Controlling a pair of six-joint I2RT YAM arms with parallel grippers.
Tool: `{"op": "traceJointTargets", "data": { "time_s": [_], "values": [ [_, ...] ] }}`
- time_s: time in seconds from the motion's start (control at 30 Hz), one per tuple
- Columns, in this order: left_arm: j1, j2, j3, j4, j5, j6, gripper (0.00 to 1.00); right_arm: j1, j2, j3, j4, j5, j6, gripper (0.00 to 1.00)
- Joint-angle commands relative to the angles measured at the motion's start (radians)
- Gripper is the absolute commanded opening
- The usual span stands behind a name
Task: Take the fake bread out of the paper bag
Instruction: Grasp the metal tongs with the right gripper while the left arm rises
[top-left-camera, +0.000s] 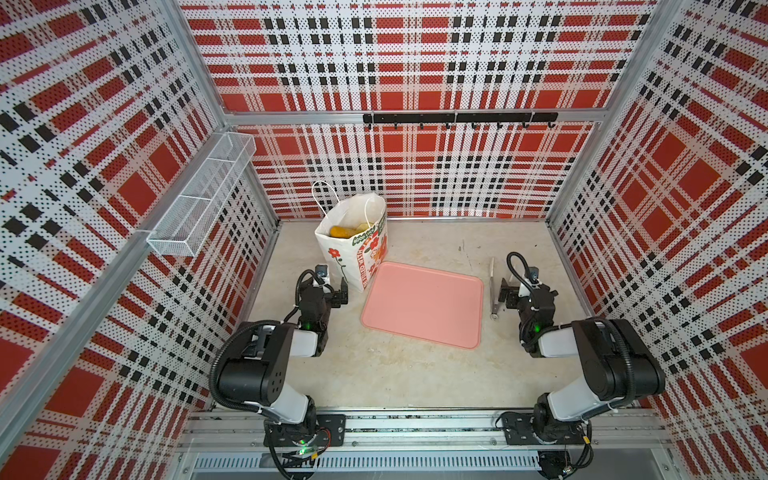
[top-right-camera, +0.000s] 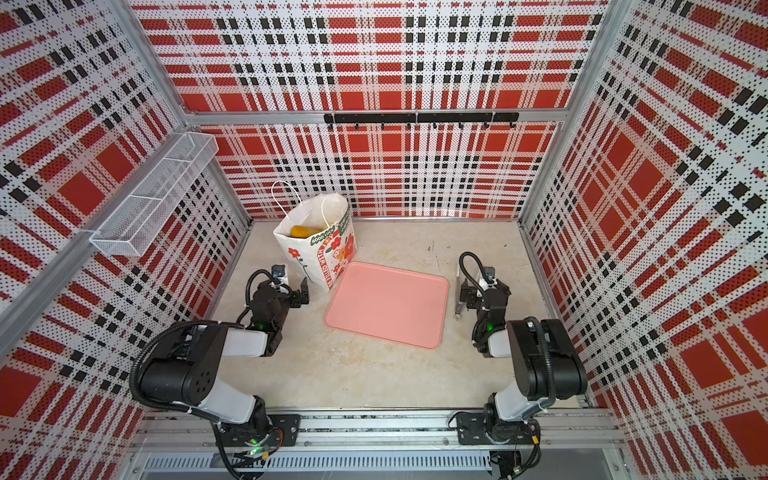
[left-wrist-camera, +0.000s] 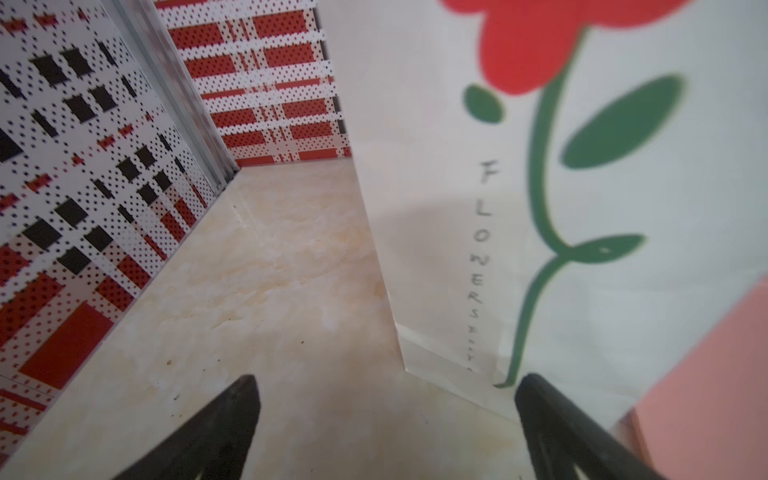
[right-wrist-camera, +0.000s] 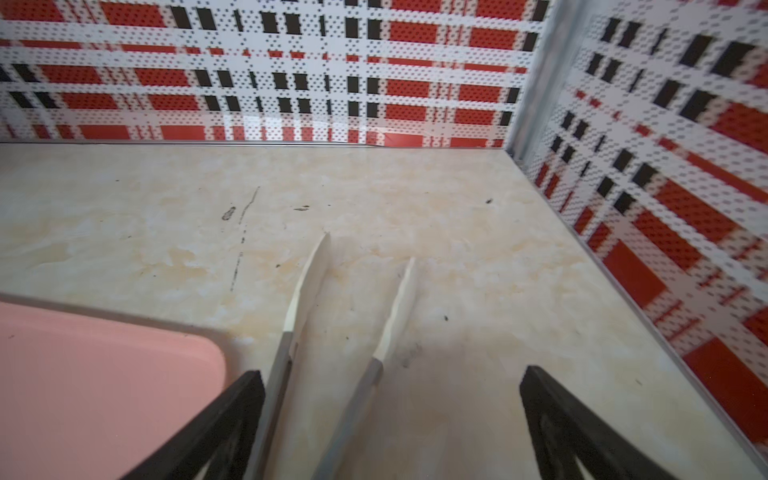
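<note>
Bread (top-left-camera: 342, 231) sits deep in the paper bag (top-left-camera: 332, 249); my left gripper (left-wrist-camera: 386, 384) gapes empty beside it; right gripper (right-wrist-camera: 390, 376), wide too, hovers above tongs (right-wrist-camera: 309, 286) for reaching in.

A flat pink tray (top-left-camera: 422, 303) lies near the middle of a pale, marbled tabletop (top-left-camera: 395, 374). Just to its right lie metal tongs (top-left-camera: 493, 286) with white tips, slightly spread. Red, white and black plaid walls (top-left-camera: 415, 62) surround the table. The left wall carries a white wire basket (top-left-camera: 199, 195), the back wall a black hook rail (top-left-camera: 457, 118).
</note>
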Motion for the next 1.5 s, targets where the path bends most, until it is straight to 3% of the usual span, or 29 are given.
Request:
{"op": "traceJointTargets", "data": {
  "time_s": [0.0,0.07,0.13,0.2,0.33,0.5,0.67,0.77,0.93,1.2,1.47],
  "values": [
    [-0.109,-0.175,-0.005,-0.070,-0.226,0.044,1.00,0.064,-0.209,-0.089,0.093,0.163,-0.020,1.00],
    [-0.164,-0.284,0.044,-0.278,-0.320,0.008,0.99,0.064,-0.453,-0.049,-0.278,0.229,0.133,1.00],
    [-0.230,-0.364,0.060,-0.357,-0.374,-0.021,0.99,0.057,-0.637,0.041,-0.675,0.307,0.279,1.00],
    [-0.293,-0.459,0.054,-0.415,-0.438,-0.055,0.99,0.033,-0.756,0.102,-0.925,0.331,0.423,1.00],
    [-0.374,-0.678,0.070,-0.606,-0.537,-0.168,0.99,-0.008,-0.861,0.207,-1.193,0.066,0.511,1.00],
    [-0.362,-1.000,0.166,-1.169,-0.532,-0.499,1.00,-0.011,-0.714,0.372,-1.460,-0.141,0.531,1.00],
    [-0.338,-1.207,0.275,-1.645,-0.511,-0.668,0.99,-0.007,-0.479,0.454,-1.488,-0.295,0.451,1.00],
    [-0.334,-1.258,0.332,-1.761,-0.462,-0.660,1.00,0.005,-0.332,0.529,-1.539,-0.284,0.423,1.00],
    [-0.353,-1.249,0.373,-1.748,-0.351,-0.601,1.00,0.033,-0.156,0.607,-1.542,-0.224,0.416,1.00],
    [-0.377,-1.169,0.368,-1.718,-0.269,-0.557,0.99,0.103,0.098,0.750,-1.538,-0.115,0.392,0.87],
    [-0.422,-1.176,0.365,-1.710,-0.259,-0.546,0.99,0.105,0.162,0.801,-1.547,-0.030,0.381,0.82]
  ]
}}
